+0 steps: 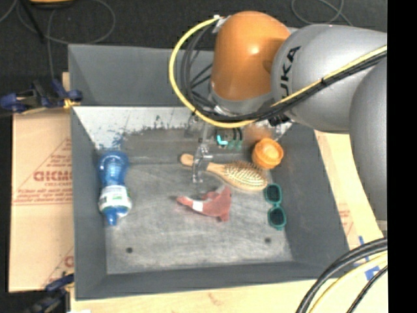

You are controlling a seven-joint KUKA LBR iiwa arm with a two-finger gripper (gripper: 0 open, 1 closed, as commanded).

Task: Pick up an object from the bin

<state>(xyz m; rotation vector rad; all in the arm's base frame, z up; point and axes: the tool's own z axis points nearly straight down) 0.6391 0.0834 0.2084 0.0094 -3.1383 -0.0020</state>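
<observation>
**Supervisor:** Where are we on the pick?

**Operator:** Going from the biggest thing down: the arm (326,64) comes in from 3 o'clock, and its orange cover (247,51) hangs over the 12 o'clock side of the bin (130,70). In the bin, the blue bottle (113,188) lies on its side at 9 o'clock, well apart from everything else. The wooden hairbrush (242,176) lies at about 2 o'clock of the floor's middle, with its handle pointing toward 9 o'clock. Just past centre toward 5 o'clock is a pink piece (212,204), limp-looking, and I can't make out what it is. Green sunglasses (275,207) sit at 4 o'clock, and a small orange ball (268,153) at 2 o'clock, just beside the brush head.

**Supervisor:** And the hand?

**Operator:** The hand (199,169) is low, at the handle end of the hairbrush, with the pink piece near it at 6 o'clock. I cannot tell whether it is open or closed from here.

**Supervisor:** So nothing is picked?

**Operator:** I'd judge not. Everything I see lies on the bin floor and nothing is raised. The descent looks done, while the grip and the lift are left to do.
</observation>
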